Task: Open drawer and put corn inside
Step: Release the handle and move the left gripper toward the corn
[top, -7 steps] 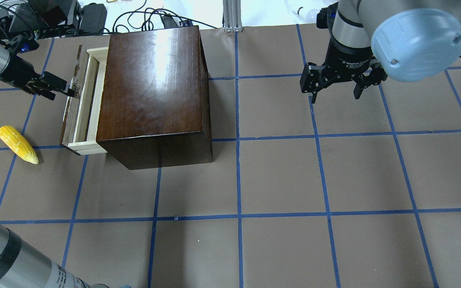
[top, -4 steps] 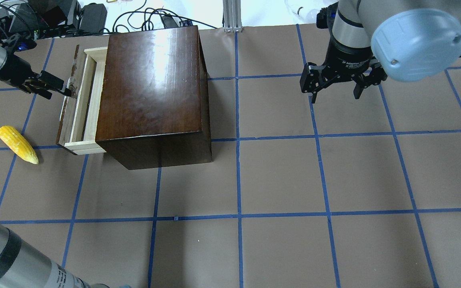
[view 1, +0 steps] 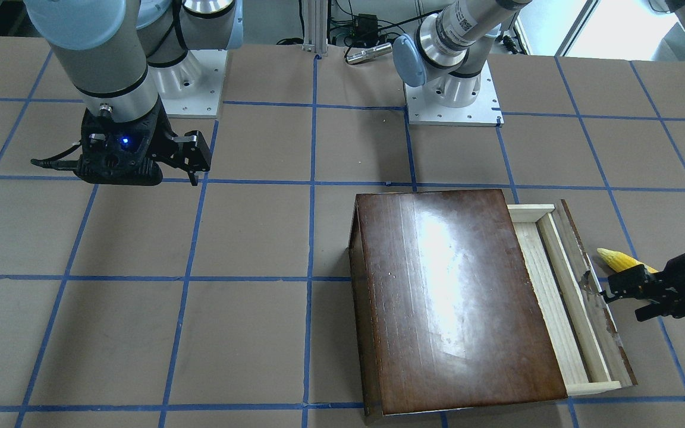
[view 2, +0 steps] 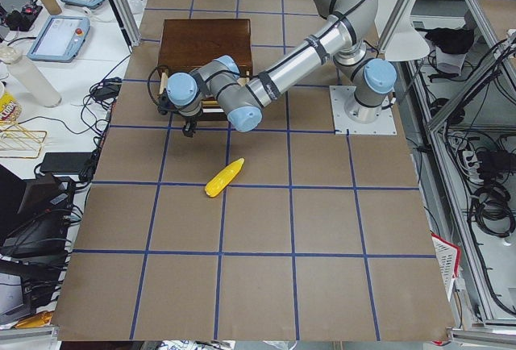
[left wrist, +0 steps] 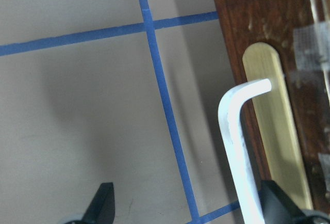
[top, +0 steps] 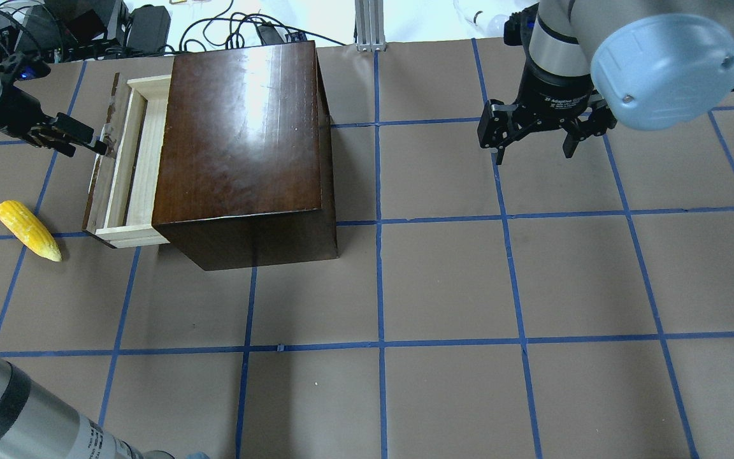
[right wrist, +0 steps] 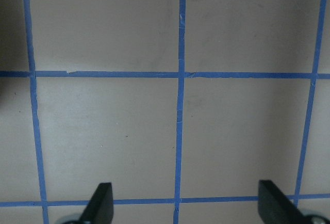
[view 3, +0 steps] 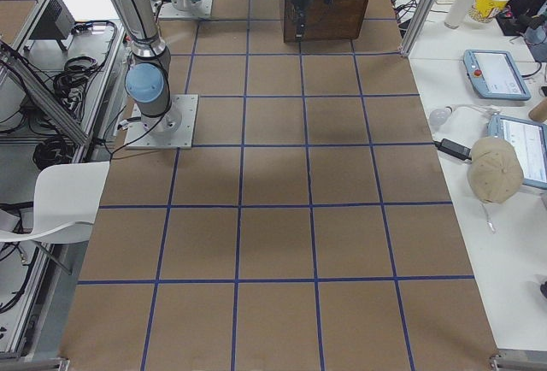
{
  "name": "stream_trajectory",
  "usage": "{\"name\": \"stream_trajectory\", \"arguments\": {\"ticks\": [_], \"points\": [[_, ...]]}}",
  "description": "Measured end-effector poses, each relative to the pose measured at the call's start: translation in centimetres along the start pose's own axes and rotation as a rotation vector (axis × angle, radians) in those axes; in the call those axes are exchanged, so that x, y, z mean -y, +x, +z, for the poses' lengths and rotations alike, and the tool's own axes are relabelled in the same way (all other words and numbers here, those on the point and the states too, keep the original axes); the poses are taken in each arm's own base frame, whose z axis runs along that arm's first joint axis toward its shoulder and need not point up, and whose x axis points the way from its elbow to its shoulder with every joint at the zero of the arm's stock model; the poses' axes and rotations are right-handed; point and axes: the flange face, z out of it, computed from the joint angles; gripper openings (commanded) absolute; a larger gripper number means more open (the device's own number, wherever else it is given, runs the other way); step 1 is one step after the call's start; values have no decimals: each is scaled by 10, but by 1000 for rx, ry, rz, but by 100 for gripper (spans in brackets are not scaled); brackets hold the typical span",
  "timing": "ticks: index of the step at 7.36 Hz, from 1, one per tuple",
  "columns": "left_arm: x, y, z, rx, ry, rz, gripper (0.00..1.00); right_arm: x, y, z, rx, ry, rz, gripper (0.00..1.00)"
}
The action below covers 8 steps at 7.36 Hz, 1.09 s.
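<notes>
Black two-finger left gripper (left wrist: pixel 188 206): its fingers are held spread, with the drawer's bent white metal handle (left wrist: pixel 233 146) just inside one fingertip. Nothing is pinched.
Shallow pale-wood drawer with worn dark-brown front (top: pixel 126 159): it is drawn partly out of the glossy dark-brown wooden box (top: pixel 246 140). A strip of its floor is exposed, and nothing is seen in it.
Bright yellow tapered toy corn cob (top: pixel 28 229): it lies ungrasped on the brown paper-covered table (top: pixel 443 280), near the drawer's front corner but apart from it.
Black right gripper (top: pixel 532 152): it is held spread above the table, well apart from the box.
Progress: the opening is judged to be under way. Grasping the corn and placing it inside are not yet done.
Change: the drawer has been slid further out than half a second ago, and the left gripper has been carried with it. The corn and the right gripper are unmoved.
</notes>
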Motion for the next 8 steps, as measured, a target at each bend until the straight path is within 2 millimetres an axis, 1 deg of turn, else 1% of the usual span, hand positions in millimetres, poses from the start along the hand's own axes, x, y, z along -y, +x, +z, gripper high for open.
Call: {"name": "stream_trajectory", "arguments": {"ticks": [2, 3, 4, 6, 7, 8], "points": [[-1, -8, -1, 1, 2, 15, 100, 0, 0, 0, 0, 0, 0, 100], [0, -9, -3, 3, 3, 16, 100, 0, 0, 0, 0, 0, 0, 100], [0, -6, -10, 6, 4, 11, 100, 0, 0, 0, 0, -1, 0, 100], [2, 1, -35, 34, 9, -52, 100, 0, 0, 0, 0, -1, 0, 100], [1, 1, -50, 75, 2, -90, 100, 0, 0, 0, 0, 0, 0, 100], [-3, -4, -64, 112, -8, -155, 100, 0, 0, 0, 0, 0, 0, 100]]}}
